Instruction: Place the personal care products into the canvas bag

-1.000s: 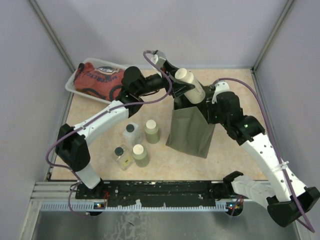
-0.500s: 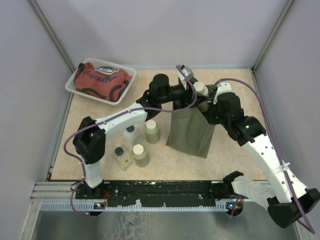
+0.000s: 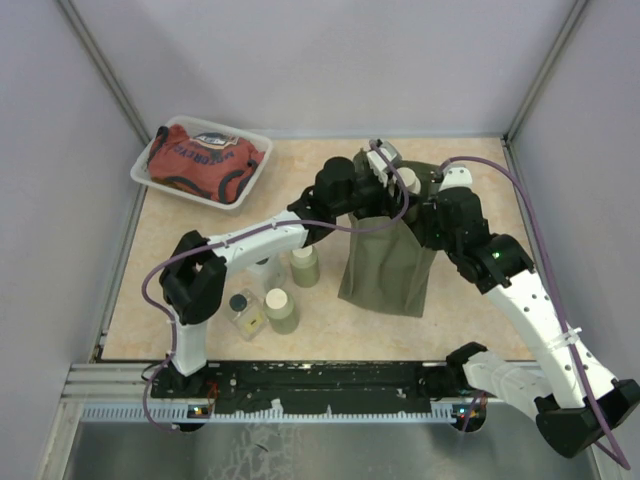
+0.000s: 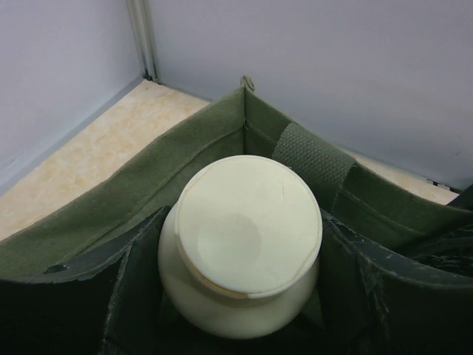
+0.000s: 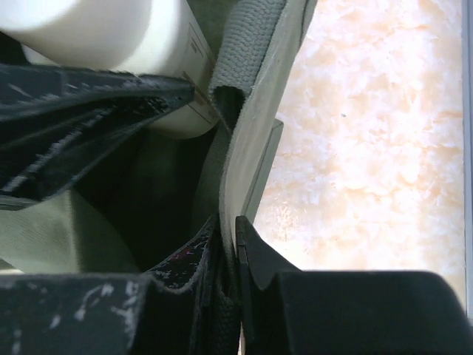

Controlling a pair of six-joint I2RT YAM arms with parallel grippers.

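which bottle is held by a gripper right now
The cream-beige bottle, clamped in the left gripper at the canvas bag's mouth. The olive-green bottles and clear bottles stand free on the table beside it.

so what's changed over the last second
The left gripper carried the cream bottle rightward and down into the mouth of the canvas bag, still gripping it. The right gripper closed on the bag's rim. The other four bottles and the tray stayed put.
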